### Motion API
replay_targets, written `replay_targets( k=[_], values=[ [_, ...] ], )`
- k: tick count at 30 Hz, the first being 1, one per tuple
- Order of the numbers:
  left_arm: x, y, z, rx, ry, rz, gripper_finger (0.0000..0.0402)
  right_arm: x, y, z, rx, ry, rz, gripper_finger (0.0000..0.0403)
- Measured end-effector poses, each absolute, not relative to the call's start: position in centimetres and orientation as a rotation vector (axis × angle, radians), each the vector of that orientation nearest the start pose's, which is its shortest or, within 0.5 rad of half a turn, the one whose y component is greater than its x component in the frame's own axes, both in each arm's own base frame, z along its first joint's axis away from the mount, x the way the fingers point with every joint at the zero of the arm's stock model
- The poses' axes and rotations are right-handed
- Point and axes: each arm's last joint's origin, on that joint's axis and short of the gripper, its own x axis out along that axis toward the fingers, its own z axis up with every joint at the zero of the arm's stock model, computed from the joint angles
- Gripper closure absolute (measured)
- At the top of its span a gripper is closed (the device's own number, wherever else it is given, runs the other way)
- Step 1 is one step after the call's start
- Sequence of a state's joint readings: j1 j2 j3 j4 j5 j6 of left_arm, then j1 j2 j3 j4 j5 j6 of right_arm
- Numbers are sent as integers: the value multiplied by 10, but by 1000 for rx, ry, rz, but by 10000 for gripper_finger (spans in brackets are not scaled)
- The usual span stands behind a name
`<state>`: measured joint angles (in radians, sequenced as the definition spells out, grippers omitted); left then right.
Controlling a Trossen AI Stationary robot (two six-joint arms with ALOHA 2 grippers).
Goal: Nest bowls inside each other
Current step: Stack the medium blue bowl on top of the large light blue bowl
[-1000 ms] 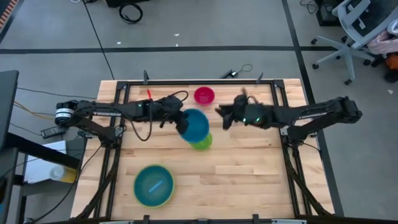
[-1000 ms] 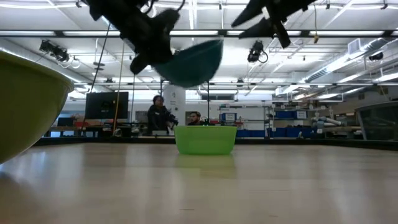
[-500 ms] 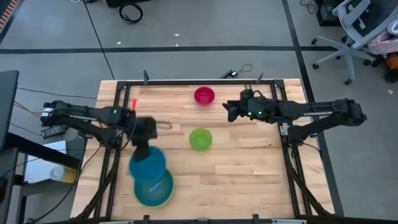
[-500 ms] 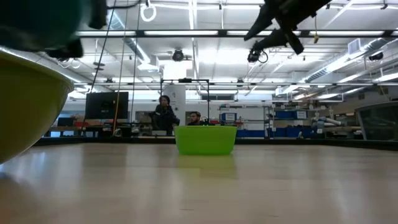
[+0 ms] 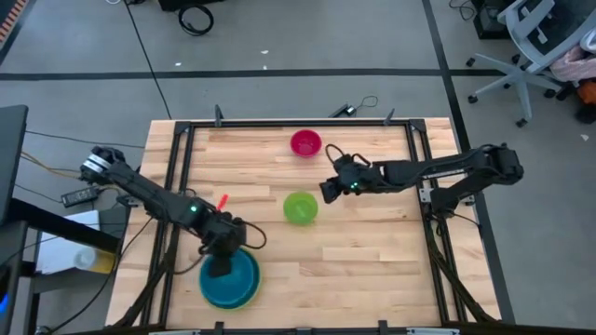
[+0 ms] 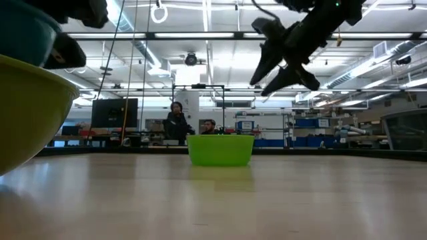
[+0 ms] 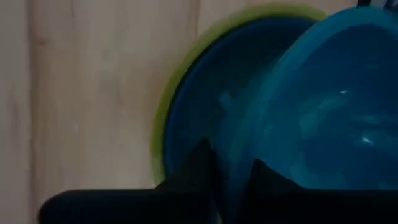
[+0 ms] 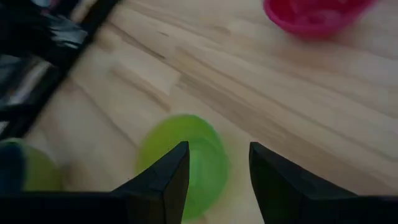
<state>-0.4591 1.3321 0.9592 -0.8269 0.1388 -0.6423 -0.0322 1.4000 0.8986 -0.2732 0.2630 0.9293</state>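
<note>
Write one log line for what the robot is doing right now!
left gripper: on teal-blue bowl rim, over yellow-green bowl stack | right gripper: open above small green bowl | pink bowl: untouched

Yellow-green bowl (image 6: 27, 107) is cut off by the low view's edge.

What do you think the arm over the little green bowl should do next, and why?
Probably lower the right gripper onto the green bowl's rim. Its fingers stand open above that bowl, which sits alone on the table, while the left gripper is at the stacked bowls.
</note>
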Motion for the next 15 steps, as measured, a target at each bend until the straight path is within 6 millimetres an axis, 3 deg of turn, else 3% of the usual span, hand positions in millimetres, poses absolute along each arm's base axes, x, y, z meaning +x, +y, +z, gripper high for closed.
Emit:
replay_targets(
  k=[5,11,15],
  values=[
    [225,-117,231,-430,1311,-154,273,291,-18,216,788,645,-654,233],
    [218,-117,234,-508,1389,-181,154,302,-21,195,881,730,-615,233],
    [212,-111,239,-546,1407,-131,109,314,-9,179,900,769,-525,233]
  ],
)
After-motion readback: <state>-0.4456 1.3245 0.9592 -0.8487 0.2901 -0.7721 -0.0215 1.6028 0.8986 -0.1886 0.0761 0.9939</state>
